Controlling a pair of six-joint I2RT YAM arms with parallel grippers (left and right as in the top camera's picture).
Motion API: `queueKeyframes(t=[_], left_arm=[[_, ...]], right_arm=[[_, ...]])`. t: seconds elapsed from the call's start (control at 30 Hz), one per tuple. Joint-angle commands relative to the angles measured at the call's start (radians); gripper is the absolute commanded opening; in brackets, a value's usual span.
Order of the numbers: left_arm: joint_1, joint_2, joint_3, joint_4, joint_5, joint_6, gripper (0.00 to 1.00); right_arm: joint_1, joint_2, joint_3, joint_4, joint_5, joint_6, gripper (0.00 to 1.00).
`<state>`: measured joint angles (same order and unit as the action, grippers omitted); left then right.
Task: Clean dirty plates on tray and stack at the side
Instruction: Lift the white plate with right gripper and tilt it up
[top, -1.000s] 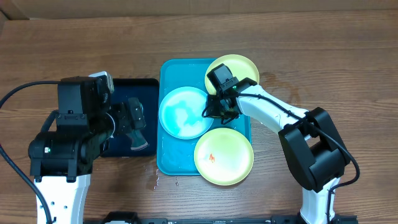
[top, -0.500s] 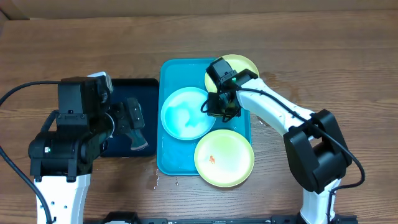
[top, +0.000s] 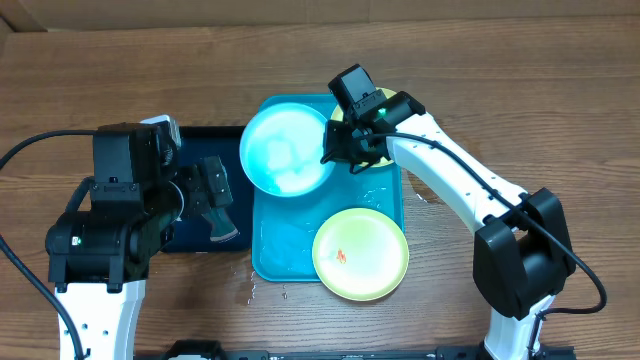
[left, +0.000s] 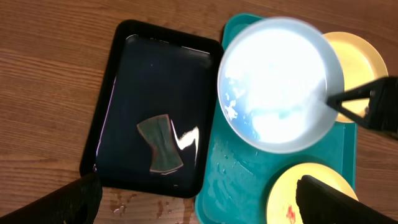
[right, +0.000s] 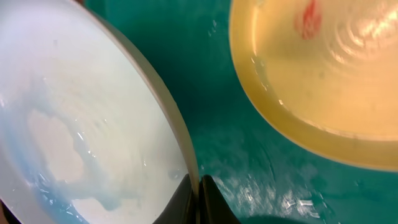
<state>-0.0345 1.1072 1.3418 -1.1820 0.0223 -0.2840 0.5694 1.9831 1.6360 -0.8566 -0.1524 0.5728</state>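
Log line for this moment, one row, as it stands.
right claw: shut on light blue round plastic plate rim | plate: over turquoise rectangular plastic tray | left claw: open, empty

The wooden table (top: 100, 80) bears the turquoise tray (top: 285, 240) just beside a dark tray (top: 215, 140).

Dark tray (left: 155, 81) sits wet and glossy on the wooden counter (top: 520, 90). I see a small dull pad (left: 160, 144), pinched at the middle, lying flat inside it. Water droplets (left: 134, 202) spatter the counter just beside the tray's edge.
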Motion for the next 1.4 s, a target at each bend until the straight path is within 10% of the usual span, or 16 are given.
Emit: queueKeyframes(t=[0.0,0.5,0.93,1.37], left_arm=[[0.002,0.005,0.011,0.004,-0.011,0.015,1.00],[0.002,0.005,0.011,0.004,-0.011,0.015,1.00],[0.002,0.005,0.011,0.004,-0.011,0.015,1.00],[0.002,0.005,0.011,0.004,-0.011,0.015,1.00]], right_arm=[[0.046,-0.039,0.026,0.066,0.047,0.053,0.04],[0.327,-0.006,0.026,0.448,0.624,-0.081,0.04],[0.358,-0.006,0.026,0.874,0.635,-0.635,0.04],[0.358,-0.006,0.026,1.145,0.635,-0.844,0.04]])
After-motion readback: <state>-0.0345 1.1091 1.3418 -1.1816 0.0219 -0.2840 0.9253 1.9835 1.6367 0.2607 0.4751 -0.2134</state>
